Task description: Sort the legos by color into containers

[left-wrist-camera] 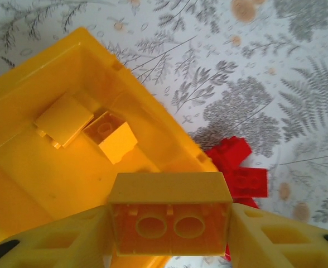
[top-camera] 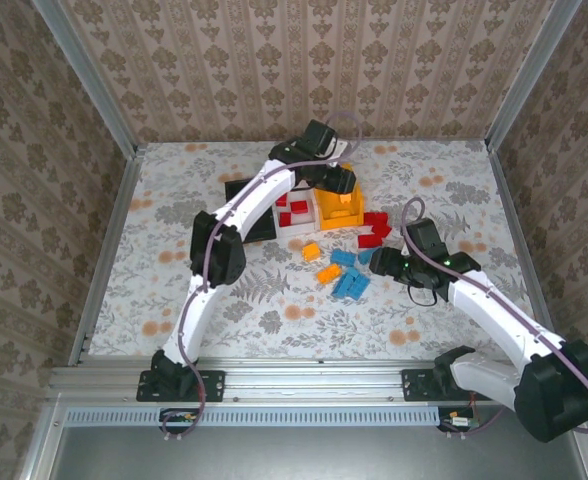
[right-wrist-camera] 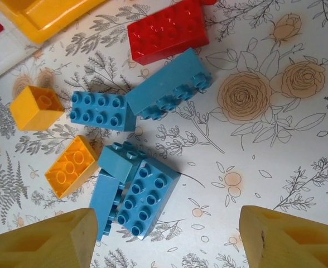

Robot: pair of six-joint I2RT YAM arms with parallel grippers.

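LEFT: left fingers (left-wrist-camera: 58,243) pinching an orange brick (left-wrist-camera: 169,192) by its ends, bottom centre, at the orange bin (left-wrist-camera: 147,106) rim | RIGHT: right fingers (right-wrist-camera: 41,240) spread above blue bricks (right-wrist-camera: 147,195), lower left on the desk (right-wrist-camera: 275,145) | HANDLING: likely light, stiff, slick; squeeze flat sides, not studs

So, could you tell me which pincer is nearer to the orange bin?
Left. The left pincer hangs over the orange bin, gripping an orange brick; the right pincer is open above the blue bricks, apart from it.

Left pincer (left-wrist-camera: 169,228) gripping, right pincer (right-wrist-camera: 167,240) spread wide.
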